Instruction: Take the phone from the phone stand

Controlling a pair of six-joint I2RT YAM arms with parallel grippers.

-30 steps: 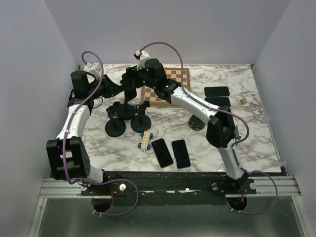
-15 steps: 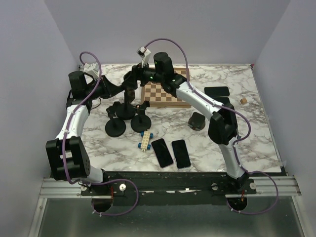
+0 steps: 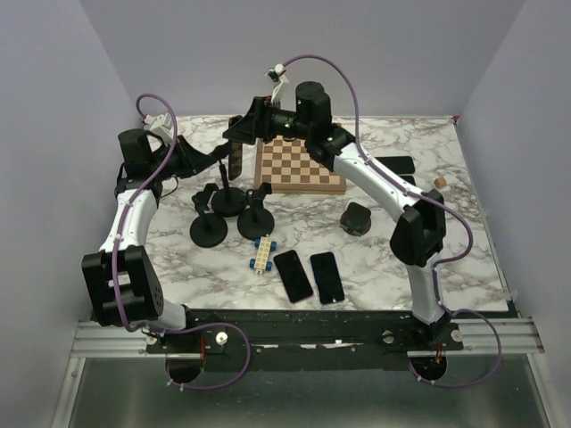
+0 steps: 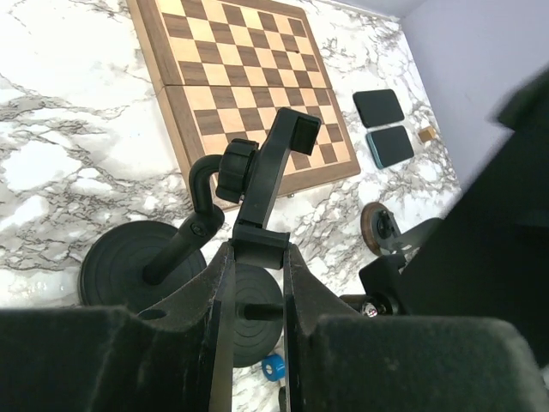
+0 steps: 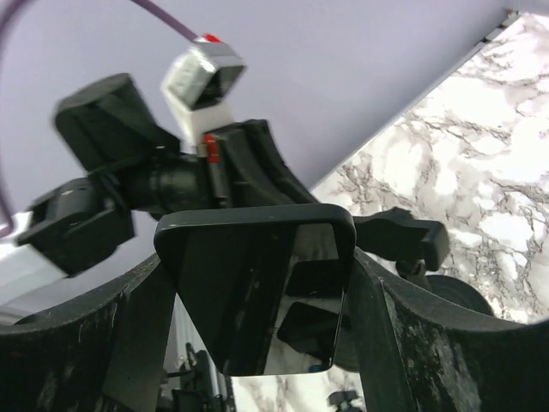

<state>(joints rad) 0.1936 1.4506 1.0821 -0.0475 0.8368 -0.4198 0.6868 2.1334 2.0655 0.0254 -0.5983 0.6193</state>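
Note:
The phone (image 5: 244, 283), a dark slab with a glossy screen, is gripped by its side edges between the fingers of my right gripper (image 5: 257, 322). In the top view the right gripper (image 3: 250, 125) hangs above the table's back, left of centre, up and clear of the phone stand (image 3: 234, 169). The stand's black cradle (image 4: 276, 163) is empty and tilts on its jointed stalk over a round base (image 4: 124, 268). My left gripper (image 4: 257, 251) is shut on the cradle's lower end; in the top view this left gripper (image 3: 219, 160) sits just left of the stand.
Two more round-based stands (image 3: 208, 230) (image 3: 255, 223) stand in front, and a third (image 3: 357, 218) to the right. A chessboard (image 3: 299, 165) lies behind. Two phones (image 3: 310, 276) lie near the front, more phones (image 3: 393, 165) at the right, and a blue-yellow block (image 3: 261, 252) lies between.
The right gripper has risen and drawn back from the stand with the phone in it, leaving the cradle empty. The left gripper has kept its hold on the cradle.

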